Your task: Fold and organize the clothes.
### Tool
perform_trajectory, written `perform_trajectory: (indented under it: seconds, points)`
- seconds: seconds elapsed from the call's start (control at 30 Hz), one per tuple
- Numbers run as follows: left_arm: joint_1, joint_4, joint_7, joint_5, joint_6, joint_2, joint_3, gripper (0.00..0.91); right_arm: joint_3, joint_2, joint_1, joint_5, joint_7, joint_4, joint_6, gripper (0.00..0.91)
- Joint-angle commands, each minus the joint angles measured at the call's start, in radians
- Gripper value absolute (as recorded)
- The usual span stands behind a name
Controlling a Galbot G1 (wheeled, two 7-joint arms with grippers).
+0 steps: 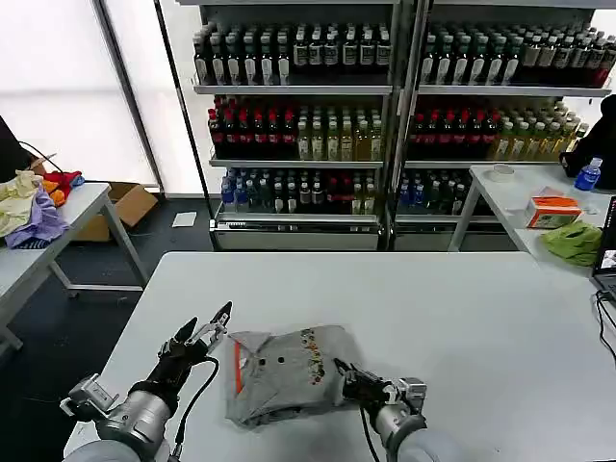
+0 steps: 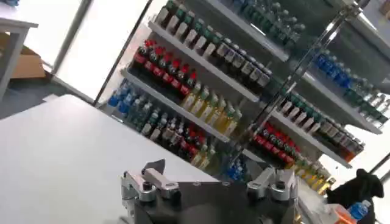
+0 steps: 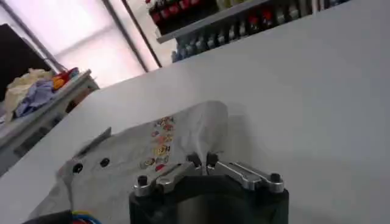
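One of the clothes, a grey shirt with a red-orange collar lining, dark buttons and a small multicoloured chest print, lies loosely folded near the front of the white table. My right gripper is at the shirt's right edge. In the right wrist view it is shut on a raised pleat of the grey shirt. My left gripper hovers just left of the collar, open and tilted up. In the left wrist view its fingers stand wide apart with nothing between them.
Shelves of bottles stand behind the table. A side table at left carries yellow, purple and red garments. At right another table holds a lime-green cloth, an orange box and a blue bottle. Cables trail at the right edge.
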Motion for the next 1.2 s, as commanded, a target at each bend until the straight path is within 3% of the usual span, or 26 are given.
perform_trajectory:
  seconds: [0.03, 0.17, 0.23, 0.27, 0.3, 0.4, 0.57, 0.73, 0.93, 1.2]
  points:
    - [0.005, -0.003, 0.0, -0.002, 0.0, -0.012, 0.02, 0.907, 0.321, -0.075, -0.181, -0.089, -0.064, 0.079, 0.023, 0.0]
    - [-0.004, 0.0, -0.002, -0.001, 0.0, -0.009, 0.034, 0.907, 0.405, -0.118, -0.198, -0.079, -0.086, 0.08, -0.028, 0.0]
    - [0.0, -0.007, -0.009, -0.002, 0.003, -0.009, 0.04, 0.907, 0.427, -0.126, -0.217, -0.131, -0.11, 0.087, -0.043, 0.0]
    - [0.005, -0.008, -0.01, -0.004, 0.003, -0.012, 0.052, 0.907, 0.431, -0.125, -0.223, -0.167, -0.135, 0.091, -0.043, 0.272]
    - [0.006, -0.008, -0.011, -0.002, 0.003, -0.016, 0.059, 0.907, 0.431, -0.124, -0.223, -0.183, -0.138, 0.092, -0.043, 0.907]
    - [0.004, -0.004, -0.008, 0.012, 0.003, -0.029, 0.071, 0.907, 0.429, -0.104, -0.205, -0.213, -0.131, 0.107, -0.044, 0.907]
    - [0.026, -0.035, 0.044, 0.023, 0.003, -0.03, 0.075, 0.907, 0.428, -0.104, -0.231, -0.366, -0.161, 0.227, -0.033, 0.907]
    - [0.039, -0.049, 0.057, 0.028, 0.003, -0.026, 0.059, 0.907, 0.356, -0.079, -0.199, -0.388, -0.095, 0.315, -0.027, 0.907]
    - [0.049, -0.053, 0.076, 0.048, 0.0, -0.023, 0.063, 0.907, 0.192, -0.021, -0.098, -0.384, -0.098, 0.135, 0.089, 0.907]
    - [0.078, -0.06, 0.087, 0.057, -0.009, -0.029, 0.046, 0.907, 0.176, 0.005, -0.144, -0.341, -0.099, -0.024, 0.15, 0.907]
